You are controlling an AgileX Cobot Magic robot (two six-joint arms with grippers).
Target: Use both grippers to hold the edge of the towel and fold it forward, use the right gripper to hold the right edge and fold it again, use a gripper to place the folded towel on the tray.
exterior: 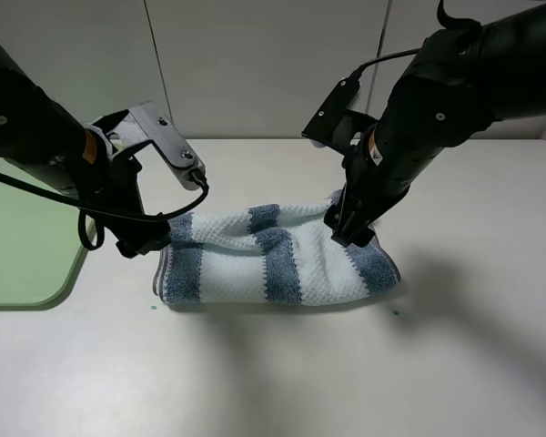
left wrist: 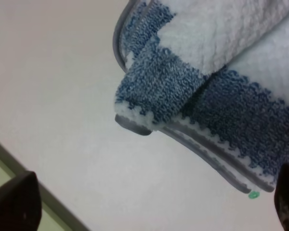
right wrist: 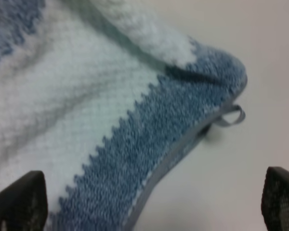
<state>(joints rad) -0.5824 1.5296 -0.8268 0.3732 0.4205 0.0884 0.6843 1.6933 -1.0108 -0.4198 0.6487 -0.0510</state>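
The blue-and-white striped towel (exterior: 273, 255) lies folded once on the table, with its grey hem (left wrist: 135, 126) stacked in layers at the left end. My left gripper (exterior: 146, 242) hovers open at that end; in the left wrist view the left gripper (left wrist: 151, 202) has its black fingertips (left wrist: 14, 202) wide apart with nothing between them. Over the towel's right end my right gripper (exterior: 344, 231) is open. In the right wrist view the right gripper (right wrist: 149, 202) sits above the blue stripe (right wrist: 149, 144), beside the small grey loop (right wrist: 232, 115). The light-green tray (exterior: 18, 246) lies at the far left.
The pale table (exterior: 282, 373) stretches in front of and behind the towel. Two tiny green marks (exterior: 394, 312) dot the table near the towel's front corners. A pale panelled wall (exterior: 255, 64) rises behind the table. The tray's rim (left wrist: 0, 166) lies close to the left gripper.
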